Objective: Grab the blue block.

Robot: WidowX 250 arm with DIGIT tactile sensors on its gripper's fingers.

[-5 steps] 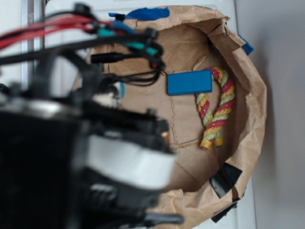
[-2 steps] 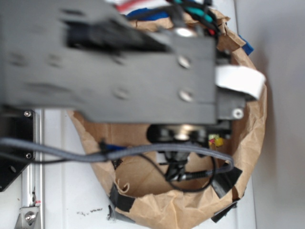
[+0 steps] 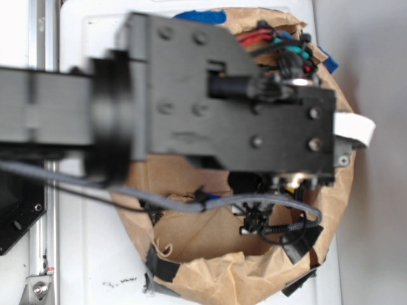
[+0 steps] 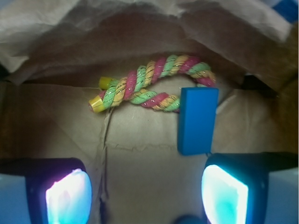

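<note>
blue block: the flat, smooth blue rectangular block looks like hard plastic, evenly coloured, with a soft matt sheen.
rope: the twisted rope of pink, green and yellow strands is fibrous cloth cord, rough, with yellow plastic-looking end caps.
paper liner: the creased brown paper bag is matt, wrinkled kraft paper with torn edges.
tape: the black tape patches on the paper rim look slightly glossy.
hand: the hand has translucent, glossy pads glowing pale cyan in dark plastic frames.
arm: the dark grey boxy arm housing is matt plastic or metal with screws.
worktop: the white worktop is smooth.
</note>
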